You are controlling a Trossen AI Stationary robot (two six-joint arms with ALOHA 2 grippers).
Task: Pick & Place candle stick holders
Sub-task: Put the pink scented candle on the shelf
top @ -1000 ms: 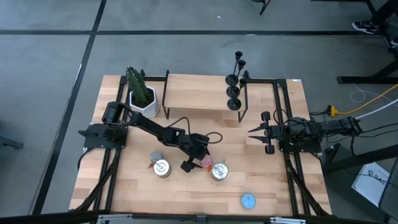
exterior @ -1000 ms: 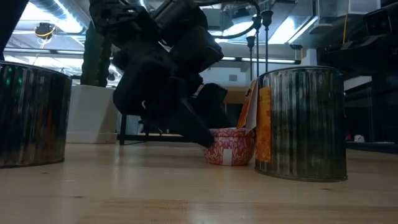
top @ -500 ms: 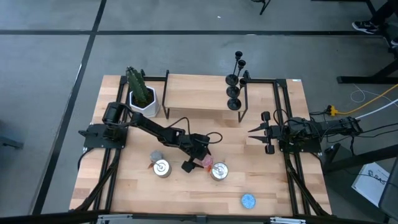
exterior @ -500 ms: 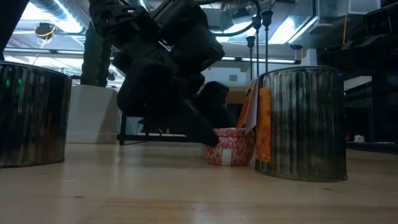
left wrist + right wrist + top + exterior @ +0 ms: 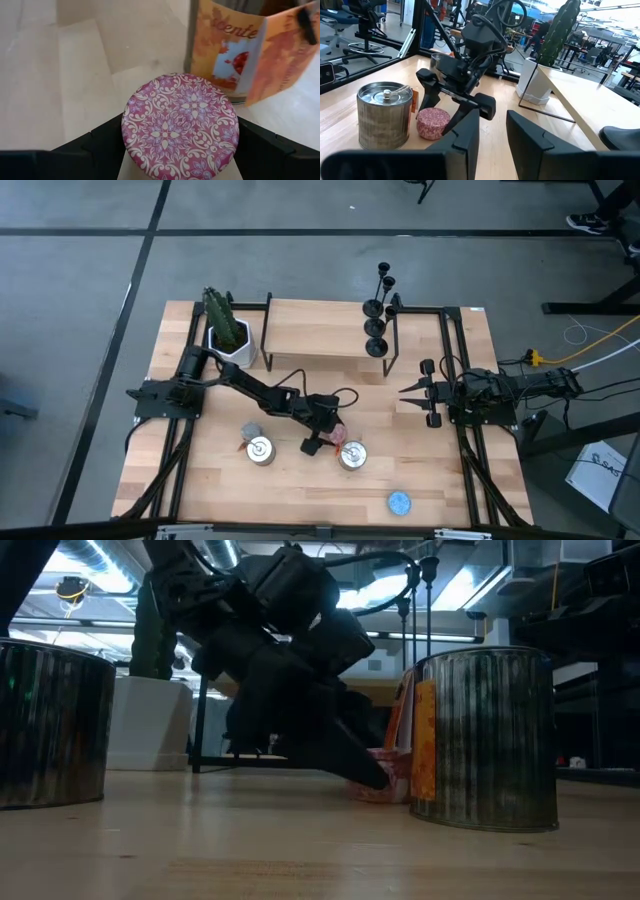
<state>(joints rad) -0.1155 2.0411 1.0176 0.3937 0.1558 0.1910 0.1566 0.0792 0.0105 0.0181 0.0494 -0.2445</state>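
Here my left gripper (image 5: pixel 322 442) reaches low, fingers closed on the sides of a pink tin (image 5: pixel 180 125), gripping it. The candle stick holders (image 5: pixel 378 310) stand at one o'clock beside bare board; my right gripper (image 5: pixel 408 393), part-open and empty, waits at three.

Pale wood table (image 5: pixel 300 480), smooth. Brushed-metal tins (image 5: pixel 487 735) with a paper label. Patterned pink lid (image 5: pixel 180 125), satin. Matt black holders (image 5: pixel 376 328). Glossy white pot (image 5: pixel 532 80).

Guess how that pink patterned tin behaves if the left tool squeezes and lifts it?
The pink patterned tin looks squat and flat-lidded, so it probably won't tip. Its round wall may slip between the left tool's fingers. It looks small, so likely light.
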